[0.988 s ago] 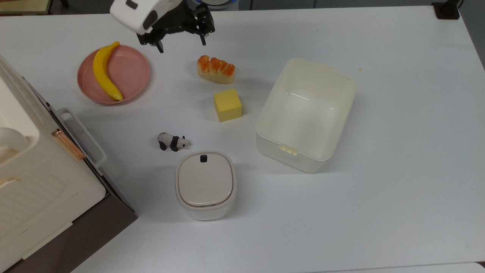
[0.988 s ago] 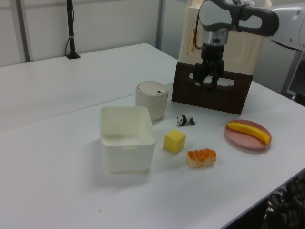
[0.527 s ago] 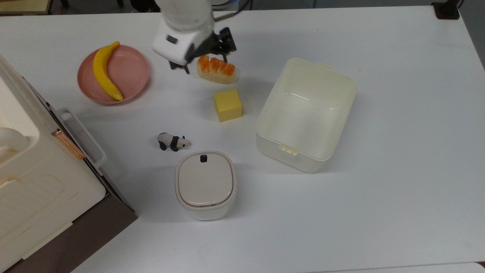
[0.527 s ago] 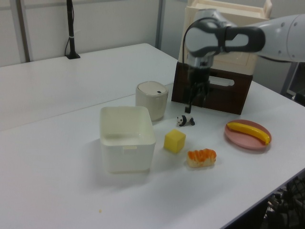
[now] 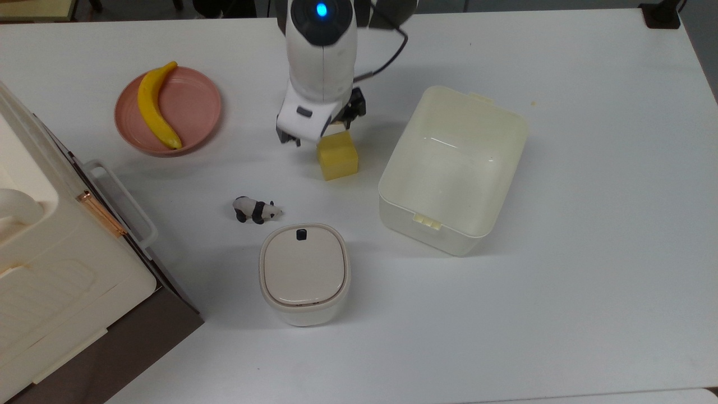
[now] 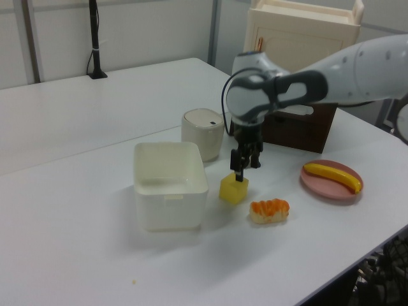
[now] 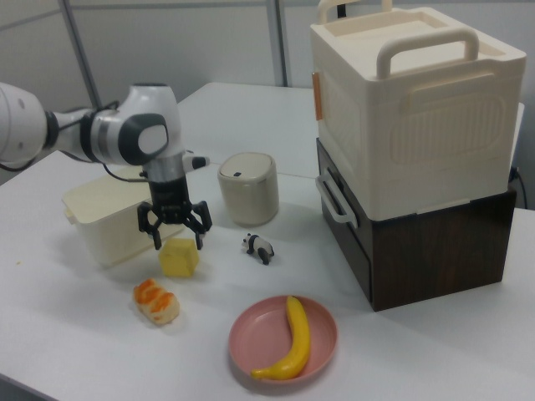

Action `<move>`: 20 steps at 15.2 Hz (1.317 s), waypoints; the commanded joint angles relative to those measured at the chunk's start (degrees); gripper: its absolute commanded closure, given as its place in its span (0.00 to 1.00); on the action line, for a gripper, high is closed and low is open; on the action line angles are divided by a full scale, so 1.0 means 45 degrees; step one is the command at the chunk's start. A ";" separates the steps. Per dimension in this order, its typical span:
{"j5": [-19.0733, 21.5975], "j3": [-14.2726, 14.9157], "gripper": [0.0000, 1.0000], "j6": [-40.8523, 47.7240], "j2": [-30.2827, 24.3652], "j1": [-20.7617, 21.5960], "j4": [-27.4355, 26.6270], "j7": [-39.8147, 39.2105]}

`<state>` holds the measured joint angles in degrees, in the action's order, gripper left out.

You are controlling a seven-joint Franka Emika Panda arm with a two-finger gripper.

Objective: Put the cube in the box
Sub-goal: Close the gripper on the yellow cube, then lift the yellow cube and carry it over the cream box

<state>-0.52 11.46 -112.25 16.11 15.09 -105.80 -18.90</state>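
The yellow cube (image 5: 337, 156) sits on the white table just left of the box (image 5: 426, 230) in the top view. The box is a cream-white tub, open and with nothing inside. My gripper (image 5: 324, 124) hangs directly over the cube's far edge. In the right view the gripper (image 7: 177, 235) is open, its black fingers (image 7: 201, 236) spread wider than the cube (image 7: 179, 257) and reaching down to about its top face. In the left view the gripper (image 6: 244, 168) points straight down onto the cube (image 6: 234, 189), beside the box (image 6: 172, 210).
A bread piece (image 6: 269, 210) lies near the cube, under my arm in the top view. Also on the table are a pink plate (image 5: 196, 106) with a banana (image 5: 154, 106), a toy panda (image 5: 256, 209), a lidded container (image 5: 304, 272), and a big white appliance (image 5: 50, 269) at the top view's left.
My arm has swung from beside the pink plate across the bread to the cube and has come down. The fingers stay spread. No object has moved.
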 commanded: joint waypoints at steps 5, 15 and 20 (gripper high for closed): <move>-0.0530 0.0304 0.00 -0.0740 0.0387 0.0592 -0.0142 0.0177; -0.0081 0.0285 0.00 0.0609 -0.0280 0.0612 0.0151 -0.0467; -0.0081 0.0246 0.00 -0.0015 0.0540 0.0632 0.0170 -0.0292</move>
<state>-1.63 11.93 -110.29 16.76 17.05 -104.63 -19.85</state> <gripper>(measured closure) 0.000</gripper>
